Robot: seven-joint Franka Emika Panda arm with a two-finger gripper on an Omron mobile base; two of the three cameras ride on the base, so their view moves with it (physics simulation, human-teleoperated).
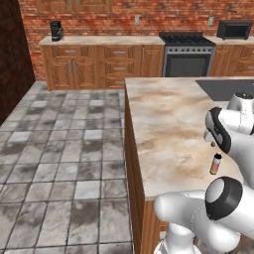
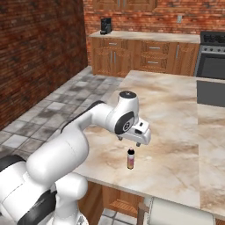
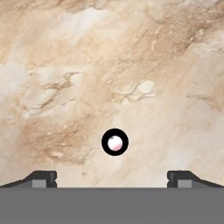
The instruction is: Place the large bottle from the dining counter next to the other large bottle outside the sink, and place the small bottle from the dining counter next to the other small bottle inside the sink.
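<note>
The room has red brick walls (image 1: 149, 12), a grey tile floor (image 1: 64, 149) and wooden cabinets (image 1: 99, 64). The big dining counter (image 2: 176, 132) is beige stone. The gripper (image 3: 112, 178) hangs over it, jaws wide open, holding nothing. The small bottle (image 3: 115, 142) stands upright right below, between the jaws.

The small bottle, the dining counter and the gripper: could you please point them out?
small bottle (image 2: 130, 159): right base view, mid body.
dining counter (image 2: 176, 110): right base view, bare stone top.
gripper (image 3: 112, 179): hand view, midway between its fingers.

From above, the small bottle (image 3: 115, 142) hides its own body.
</note>
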